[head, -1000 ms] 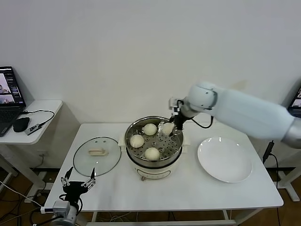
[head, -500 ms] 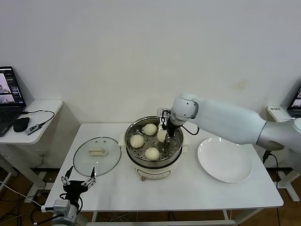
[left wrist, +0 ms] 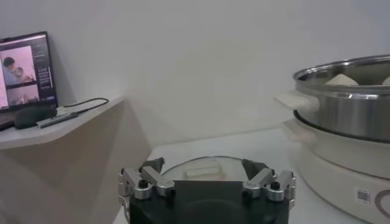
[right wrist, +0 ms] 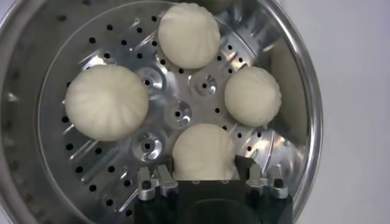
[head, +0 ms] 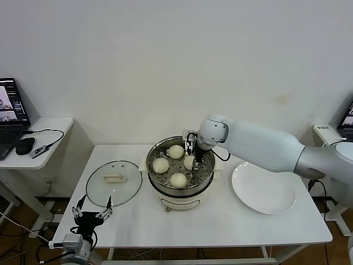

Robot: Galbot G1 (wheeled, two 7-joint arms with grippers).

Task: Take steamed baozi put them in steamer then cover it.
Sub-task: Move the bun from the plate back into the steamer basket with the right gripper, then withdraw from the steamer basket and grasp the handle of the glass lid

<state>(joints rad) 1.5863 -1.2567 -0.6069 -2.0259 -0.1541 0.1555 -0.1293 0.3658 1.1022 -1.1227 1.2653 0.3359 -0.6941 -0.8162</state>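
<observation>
Head view: cover (head: 114, 181) beside steamer (head: 180, 190), plate (head: 263, 187) opposite.

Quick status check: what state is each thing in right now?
Buns: all four on the steamer tray.
Steamer: uncovered.
Lid: flat on table, left of steamer.
Plate: empty.
Right gripper: open around nearest bun.
Left gripper: open, idle by table edge.

White table (head: 220, 221), steamer (head: 180, 190), glass cover (head: 114, 182), white plate (head: 263, 187)
</observation>
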